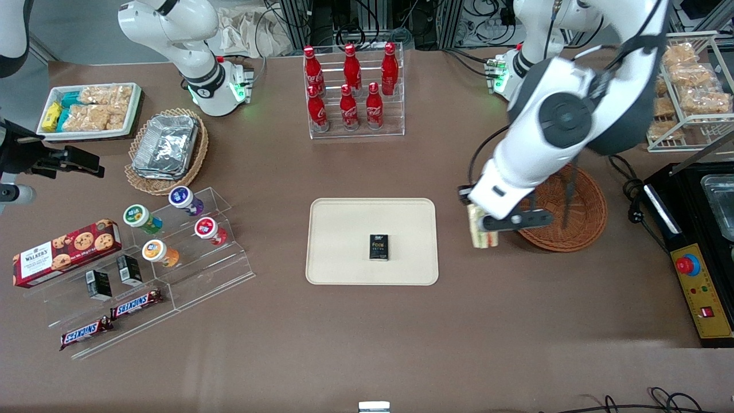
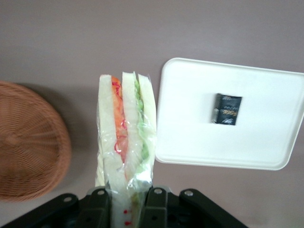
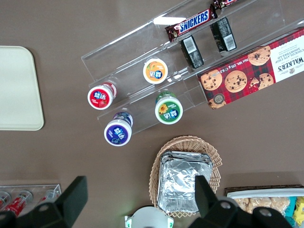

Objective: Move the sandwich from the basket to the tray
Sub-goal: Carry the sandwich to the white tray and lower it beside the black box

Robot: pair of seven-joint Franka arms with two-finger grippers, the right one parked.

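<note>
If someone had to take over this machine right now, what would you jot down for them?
Tool: shut on the sandwich, held above the bare table between the basket and the tray.
Basket: nothing visible in it now.
Tray: holds only a small black packet, lying nearer the front camera than the tray's middle.
Done: sandwich lifted out of the basket and carried partway.
Left: carry it over the tray, lower it onto a bare part beside the packet, open the tool, pull back.
</note>
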